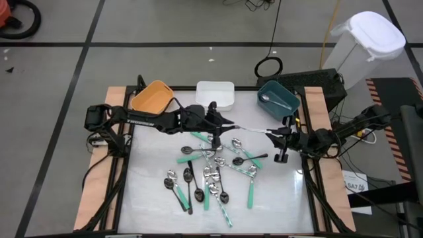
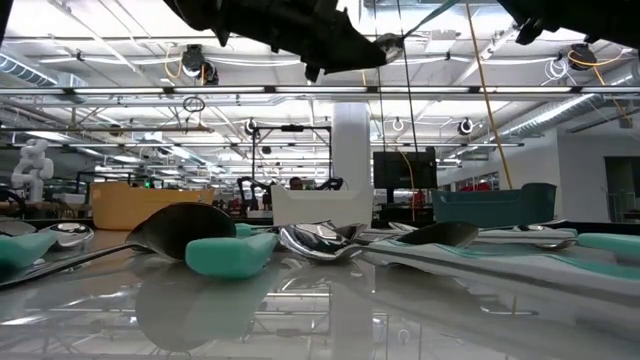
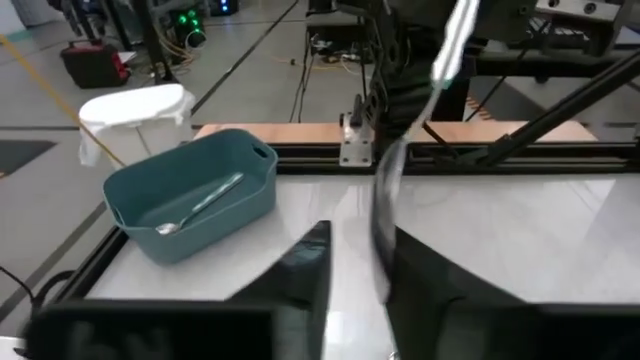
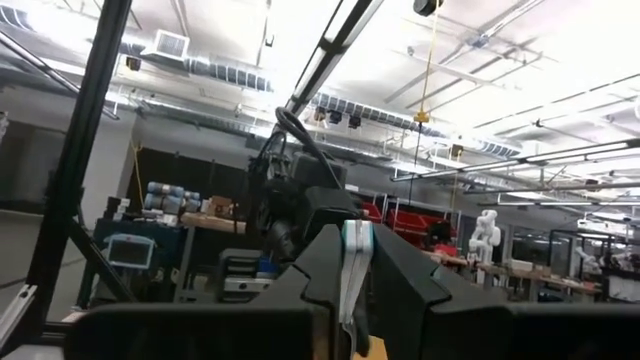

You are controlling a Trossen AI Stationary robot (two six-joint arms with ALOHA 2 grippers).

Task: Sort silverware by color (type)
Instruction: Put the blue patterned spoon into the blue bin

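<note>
An orange bin (image 1: pixel 153 96), a white bin (image 1: pixel 215 94) and a teal bin (image 1: pixel 278 98) line the table's (image 1: pixel 277 198) far edge.

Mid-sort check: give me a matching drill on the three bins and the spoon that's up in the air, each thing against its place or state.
Things:
1. orange bin
2. white bin
3. teal bin
4. raised spoon

Places or states:
A. has one silver spoon lying in it
B. middle of the bin row
C. off the table, in the air
D. end of the row on the left arm's side

Pairs: 1-D, 2-B, 3-A, 4-C
</note>
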